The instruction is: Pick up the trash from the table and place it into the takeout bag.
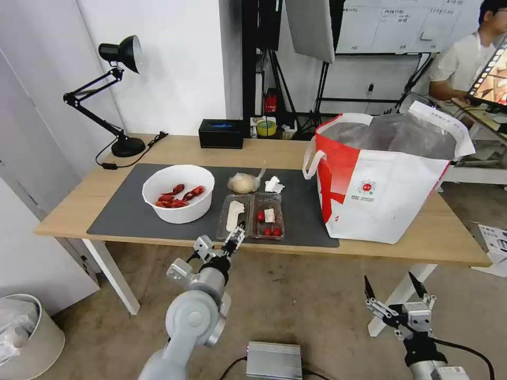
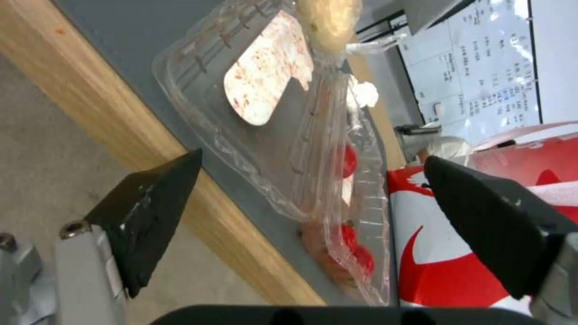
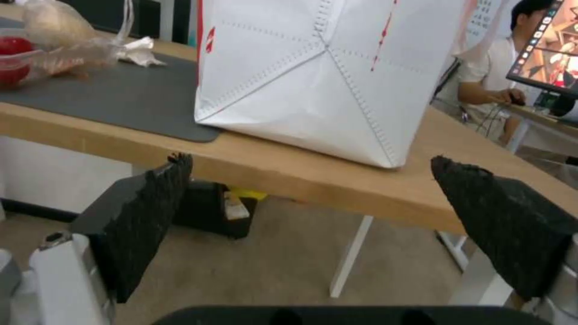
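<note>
The clear hinged tray [image 1: 252, 216] lies open at the near edge of the dark mat [image 1: 121, 214] on the table [image 1: 79, 203], just ahead of the left gripper [image 1: 236, 238], whose fingers are spread wide and hold nothing. In the left wrist view the tray's [image 2: 283, 149] thin rim sits between the two black fingertips [image 2: 162, 189] and slightly beyond them, red scraps in the half nearer the takeout bag [image 1: 380, 184]. Past the tray from this gripper lie the bagged beige lump [image 1: 243, 182] and the crumpled tissue [image 1: 273, 184]; the white bowl of red shells [image 1: 178, 193] stands off to its left, the bag to its right.

To take the tray cleanly, I judge the fingers should straddle the near rim or the hinge ridge, close gently since the thin plastic will likely flex, and lift level so scraps stay in.

The right gripper [image 1: 395, 289] hangs low beneath the table edge, fingers wide, the bag's base above and ahead of it
</note>
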